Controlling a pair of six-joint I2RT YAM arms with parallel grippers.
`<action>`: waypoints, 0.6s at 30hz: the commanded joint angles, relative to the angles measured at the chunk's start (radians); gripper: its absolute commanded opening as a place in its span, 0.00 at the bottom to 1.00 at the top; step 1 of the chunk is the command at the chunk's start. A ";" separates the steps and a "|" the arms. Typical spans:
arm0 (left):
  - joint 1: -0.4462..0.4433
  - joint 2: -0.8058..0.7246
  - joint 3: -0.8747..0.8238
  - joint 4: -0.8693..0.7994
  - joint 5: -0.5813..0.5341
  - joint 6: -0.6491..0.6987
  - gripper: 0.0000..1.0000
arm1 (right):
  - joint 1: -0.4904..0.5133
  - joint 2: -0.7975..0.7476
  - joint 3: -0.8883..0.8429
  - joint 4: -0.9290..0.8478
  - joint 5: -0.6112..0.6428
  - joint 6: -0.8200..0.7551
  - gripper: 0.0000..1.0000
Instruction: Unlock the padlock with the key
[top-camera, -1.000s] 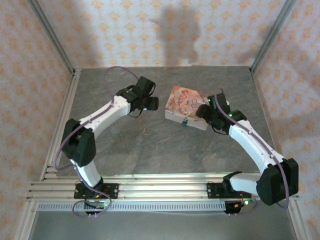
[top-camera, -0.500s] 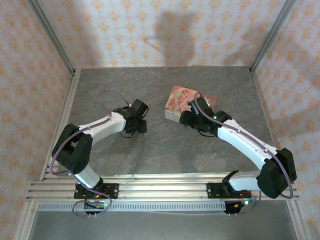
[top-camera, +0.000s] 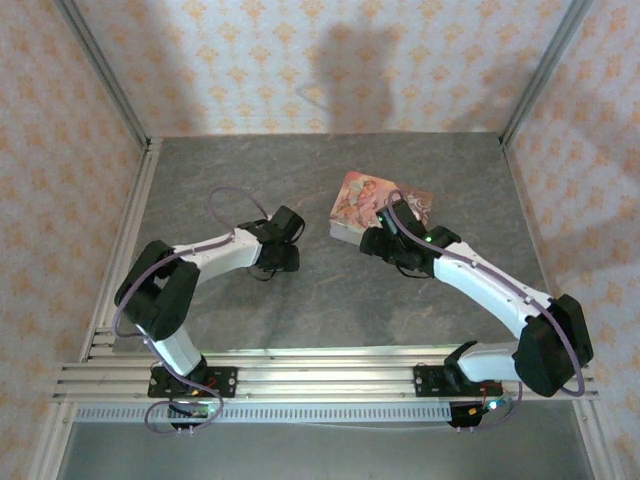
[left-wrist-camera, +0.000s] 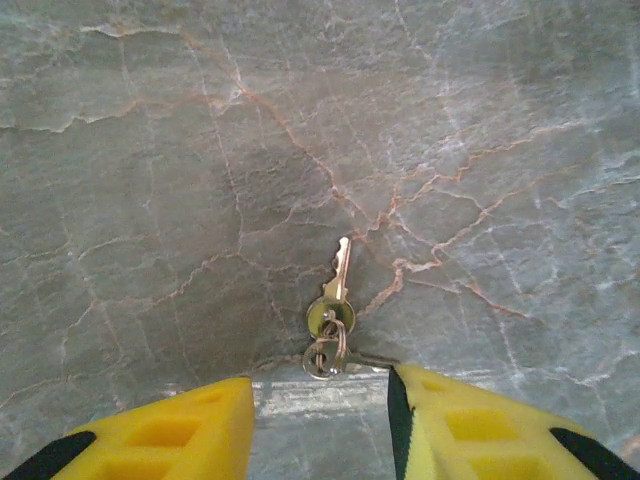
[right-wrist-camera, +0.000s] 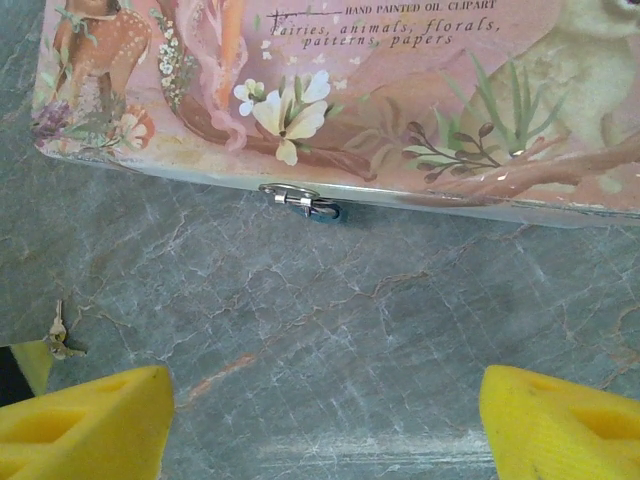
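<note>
1. The left claw (left-wrist-camera: 320, 425) points down at the gray table (left-wrist-camera: 150, 150). Its two yellow fingers (left-wrist-camera: 190, 430) stand partly apart, not wide and not shut. They hold nothing.
2. The key (left-wrist-camera: 338, 285) lies flat on the table just in front of the left claw, in line with the gap between the fingers. Its thin tip points away from the claw.
3. A small ring (left-wrist-camera: 325, 355) sits on the near end of the key. It lies right at the mouth of the gap. No finger touches it.
4. The right claw (right-wrist-camera: 325, 420) is open wide. There is only bare table between its fingers.
5. The padlock (right-wrist-camera: 322, 209) is ahead of the right claw, about in the middle of its gap, with bare table in between. A bit of blue peeks out under a little metal loop.
6. The padlock hangs on the near edge of the pink box (right-wrist-camera: 350, 90). The box lies past the padlock and has a deer and flowers on it.
7. Seen from the right claw, the key lies off to its left side, just past the left finger.
8. From above, the left claw (top-camera: 285, 250) is low over the table. The right claw (top-camera: 375, 243) is close by, at the box's near edge.
</note>
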 joint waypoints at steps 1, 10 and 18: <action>-0.005 0.032 0.050 -0.025 -0.030 0.045 0.39 | 0.004 0.000 -0.017 0.021 0.019 0.015 0.80; -0.004 0.096 0.099 -0.067 -0.043 0.090 0.27 | 0.004 0.010 -0.011 0.019 0.025 0.019 0.80; -0.005 0.107 0.096 -0.091 -0.053 0.128 0.22 | 0.004 0.007 -0.001 0.012 0.030 0.027 0.80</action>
